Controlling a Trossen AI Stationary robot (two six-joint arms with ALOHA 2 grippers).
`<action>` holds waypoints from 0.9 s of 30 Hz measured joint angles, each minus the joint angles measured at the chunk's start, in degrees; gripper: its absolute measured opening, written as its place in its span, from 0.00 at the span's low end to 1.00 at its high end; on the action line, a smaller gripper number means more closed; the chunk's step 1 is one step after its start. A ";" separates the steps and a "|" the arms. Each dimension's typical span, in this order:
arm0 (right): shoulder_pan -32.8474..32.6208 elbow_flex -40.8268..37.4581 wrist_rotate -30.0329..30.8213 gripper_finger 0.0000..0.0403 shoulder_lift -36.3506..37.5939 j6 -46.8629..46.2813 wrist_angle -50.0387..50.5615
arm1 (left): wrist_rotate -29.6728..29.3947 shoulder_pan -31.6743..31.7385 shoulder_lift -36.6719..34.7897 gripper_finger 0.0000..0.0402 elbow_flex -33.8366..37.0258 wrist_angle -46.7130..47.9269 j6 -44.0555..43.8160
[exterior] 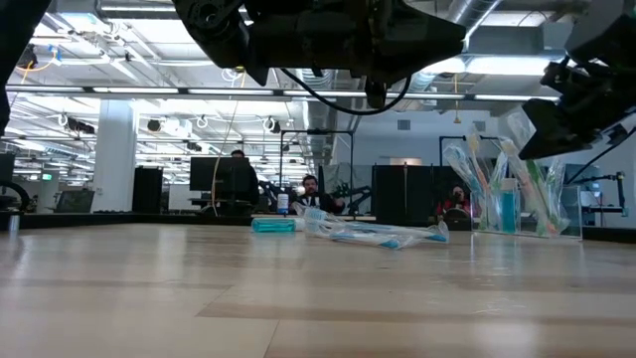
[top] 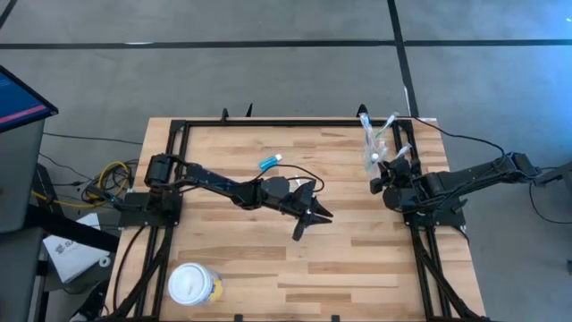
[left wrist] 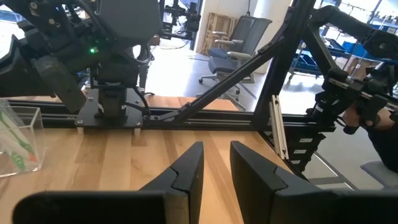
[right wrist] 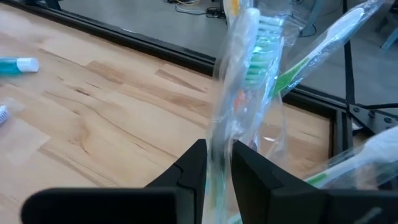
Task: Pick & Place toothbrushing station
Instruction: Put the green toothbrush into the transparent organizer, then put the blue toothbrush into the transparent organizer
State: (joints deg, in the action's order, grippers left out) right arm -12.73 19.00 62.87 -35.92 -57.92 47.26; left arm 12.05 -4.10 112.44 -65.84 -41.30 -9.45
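Note:
A clear tumbler stands at the table's far right and holds several wrapped toothbrushes upright. My right gripper is at the tumbler and is shut on one wrapped toothbrush, which has a white head and green bristles. The small blue tube with a white cap lies on the table at far centre, and it also shows in the low view. Another wrapped toothbrush lies flat beside it. My left gripper hovers over the table's middle with a narrow gap between its fingers, empty. My right gripper pinches the wrapped toothbrush by its handle below the head, between its two fingers. The fingers come from the table's right side and lie across the brush. The brush stands nearly upright, head up. Its lower end is hidden behind the fingers.
A round yellow tub with a white lid stands near the table's near left corner. A black frame rail runs along the table's edges. People sit at desks in the room beyond the table.

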 joint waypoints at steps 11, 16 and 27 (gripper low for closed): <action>0.56 4.10 -0.60 0.19 -0.02 -0.06 6.60 | 0.00 0.00 0.00 0.18 0.00 0.24 0.00; 1.91 6.04 -0.09 0.29 0.00 0.43 7.51 | 0.00 0.00 0.00 0.18 0.00 0.24 0.00; 2.02 12.54 -0.80 0.47 0.00 6.76 8.02 | 0.00 0.00 0.00 0.18 0.00 0.26 0.00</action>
State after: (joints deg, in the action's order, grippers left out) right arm -10.72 31.55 62.08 -35.92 -51.16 55.27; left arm 12.05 -4.10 112.44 -65.84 -41.04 -9.45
